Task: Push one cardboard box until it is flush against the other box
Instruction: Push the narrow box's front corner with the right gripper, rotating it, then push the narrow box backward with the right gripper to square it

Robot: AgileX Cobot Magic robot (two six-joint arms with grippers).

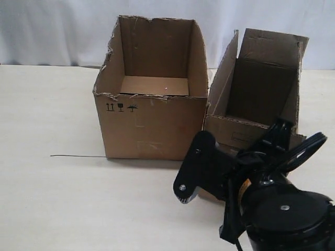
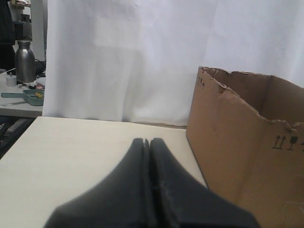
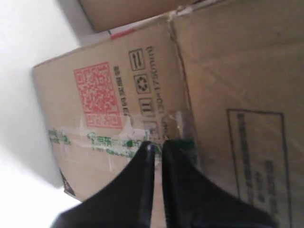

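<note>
The cardboard box, a narrow carton with upright flaps, stands at the right and is turned at an angle. The right wrist view shows its front with the red square label and green-printed tape. My right gripper is shut, its tips right at that front beside the tape. The right arm hides the lower front in the exterior view. The other box, wider and torn-edged with black symbols, stands just left of it, very close. My left gripper is shut and empty over the table, left of the other box.
A thin dark wire lies on the pale table left of the wider carton. A white curtain hangs behind. Past the table's far left edge stands a steel bottle on a cluttered side surface.
</note>
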